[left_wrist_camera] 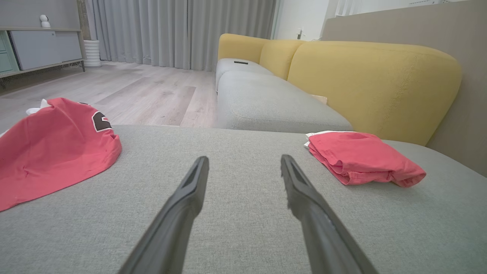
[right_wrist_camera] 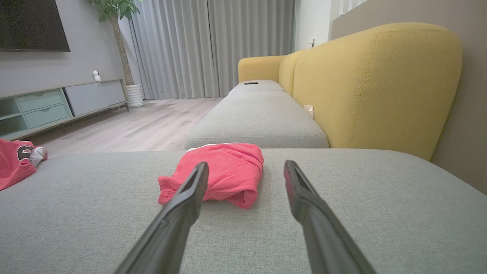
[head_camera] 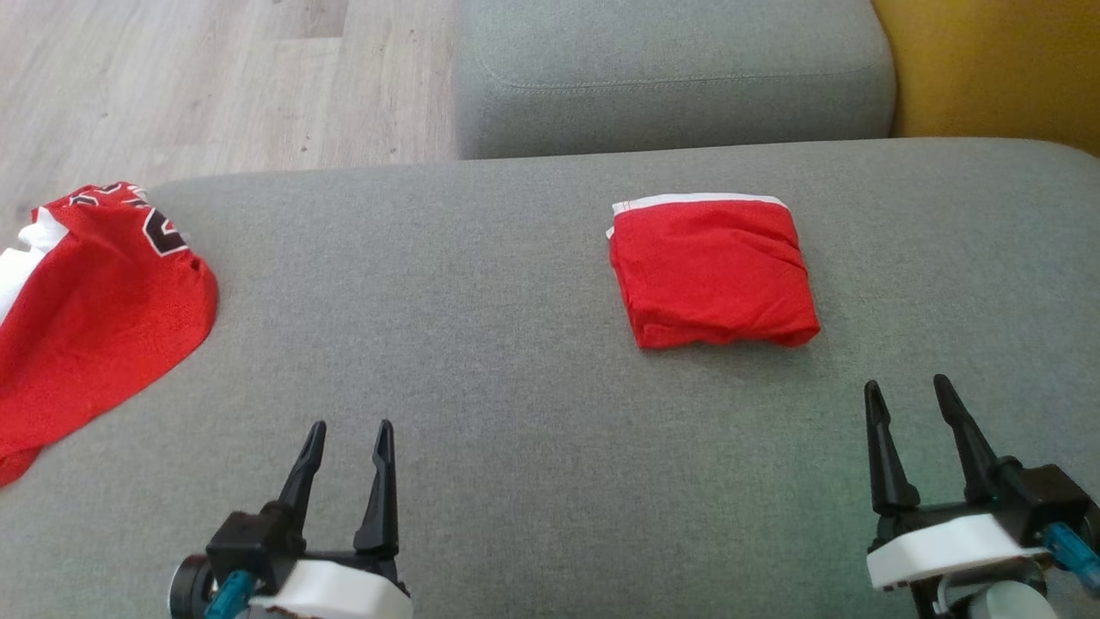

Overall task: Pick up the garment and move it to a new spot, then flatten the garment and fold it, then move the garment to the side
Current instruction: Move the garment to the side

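A red garment [head_camera: 713, 275] with a white edge lies folded into a neat square, right of centre on the grey cushion [head_camera: 516, 344]. It also appears in the left wrist view [left_wrist_camera: 361, 156] and the right wrist view [right_wrist_camera: 232, 171]. A second red garment [head_camera: 94, 318], a loose jersey with black and white print, is spread at the cushion's left edge [left_wrist_camera: 53, 144] [right_wrist_camera: 15, 163]. My left gripper [head_camera: 352, 427] [left_wrist_camera: 244, 159] hovers open near the front, holding nothing. My right gripper [head_camera: 907, 383] [right_wrist_camera: 246, 164] is open and empty, a short way in front of the folded garment.
Another grey seat cushion [head_camera: 670, 77] continues beyond this one, with a yellow backrest [head_camera: 988, 69] along the right. Wooden floor [head_camera: 215, 77] lies past the cushion's far left edge. A low cabinet [right_wrist_camera: 57, 102] stands across the room.
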`<state>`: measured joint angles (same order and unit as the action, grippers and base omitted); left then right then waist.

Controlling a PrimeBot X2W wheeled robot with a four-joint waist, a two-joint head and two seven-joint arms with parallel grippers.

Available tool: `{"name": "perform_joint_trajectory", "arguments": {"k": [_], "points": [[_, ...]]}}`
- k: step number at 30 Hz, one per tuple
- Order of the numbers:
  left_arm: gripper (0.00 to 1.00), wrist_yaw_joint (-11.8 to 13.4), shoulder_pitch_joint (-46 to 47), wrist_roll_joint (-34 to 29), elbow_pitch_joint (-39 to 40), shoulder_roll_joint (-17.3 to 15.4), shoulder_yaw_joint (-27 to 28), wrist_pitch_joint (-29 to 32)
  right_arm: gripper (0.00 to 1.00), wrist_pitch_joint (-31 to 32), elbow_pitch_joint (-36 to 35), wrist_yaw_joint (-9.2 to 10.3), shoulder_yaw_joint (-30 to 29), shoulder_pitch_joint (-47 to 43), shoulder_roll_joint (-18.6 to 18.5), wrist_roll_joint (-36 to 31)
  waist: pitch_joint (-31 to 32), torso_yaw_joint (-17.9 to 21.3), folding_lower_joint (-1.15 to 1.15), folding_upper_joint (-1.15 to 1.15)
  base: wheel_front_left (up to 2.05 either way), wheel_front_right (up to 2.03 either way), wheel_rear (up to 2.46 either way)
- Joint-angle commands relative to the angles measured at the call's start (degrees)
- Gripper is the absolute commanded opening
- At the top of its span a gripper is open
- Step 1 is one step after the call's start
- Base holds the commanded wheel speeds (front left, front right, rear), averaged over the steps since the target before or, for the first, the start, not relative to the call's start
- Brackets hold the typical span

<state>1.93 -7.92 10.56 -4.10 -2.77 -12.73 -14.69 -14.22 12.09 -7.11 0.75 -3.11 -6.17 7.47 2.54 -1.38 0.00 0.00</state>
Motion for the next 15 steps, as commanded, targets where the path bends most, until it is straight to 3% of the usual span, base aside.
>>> {"name": "perform_joint_trajectory", "arguments": {"k": [1,15], "points": [[1.0,-0.28,2.93,-0.48,1.61,-0.1,1.42,-0.3,1.0,-0.77,-1.77,-0.37,0.99,1.11,-0.26,-0.73,0.08,0.01,0.0,0.0,0.0,0.0,0.0],[1.0,-0.22,2.84,-1.21,1.39,-0.1,1.19,-0.3,1.0,-0.77,-1.75,-0.37,0.49,0.48,0.53,-0.8,0.34,0.25,0.0,0.0,0.0,0.0,0.0]]}}
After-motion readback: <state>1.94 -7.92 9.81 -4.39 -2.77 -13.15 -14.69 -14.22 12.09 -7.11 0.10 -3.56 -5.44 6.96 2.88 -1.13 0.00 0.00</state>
